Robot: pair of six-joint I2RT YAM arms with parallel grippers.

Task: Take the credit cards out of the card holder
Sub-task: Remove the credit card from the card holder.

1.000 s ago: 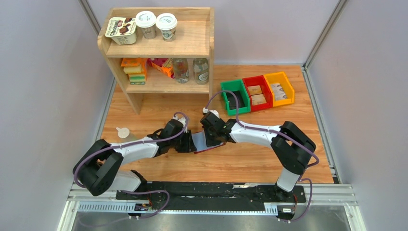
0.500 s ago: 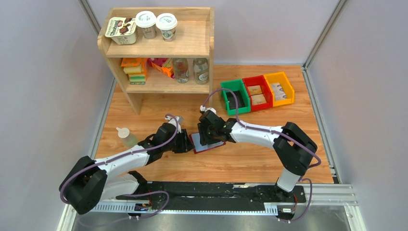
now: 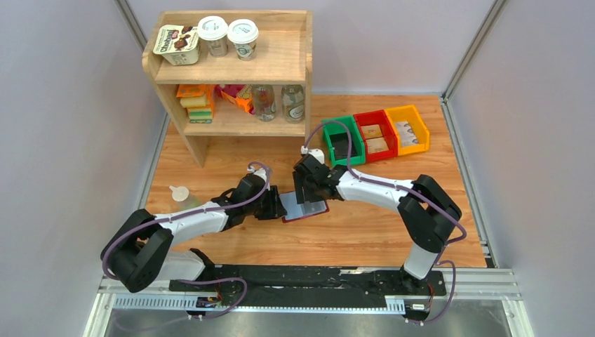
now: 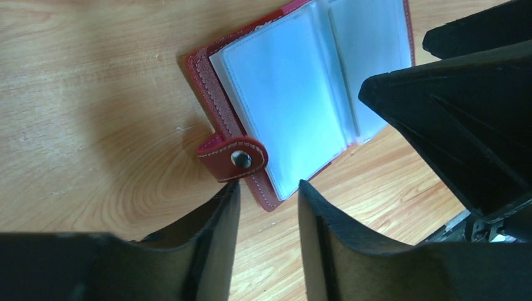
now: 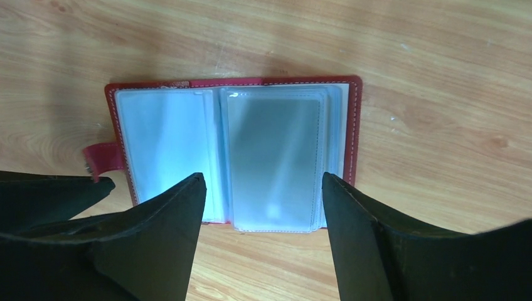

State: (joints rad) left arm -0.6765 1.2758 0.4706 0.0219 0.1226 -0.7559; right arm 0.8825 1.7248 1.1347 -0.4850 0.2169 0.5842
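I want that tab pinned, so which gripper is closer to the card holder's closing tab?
Left. The left gripper is right beside the closing tab, jaws open; the right gripper, also open, is over the sleeves farther along the card holder.

We see a flat dark-red card holder (image 4: 213, 81) lying open on the light brown wooden table (image 4: 81, 94). Its clear, pale blue plastic sleeves (image 4: 282, 100) face up. A small red closing tab (image 4: 233, 158) with a round metal snap sticks out from its near edge. Our left gripper (image 4: 268, 188) has its two black fingers (image 4: 210, 241) apart, just beside the tab, with nothing between them. The right gripper (image 4: 392, 69) is over the far sleeves.
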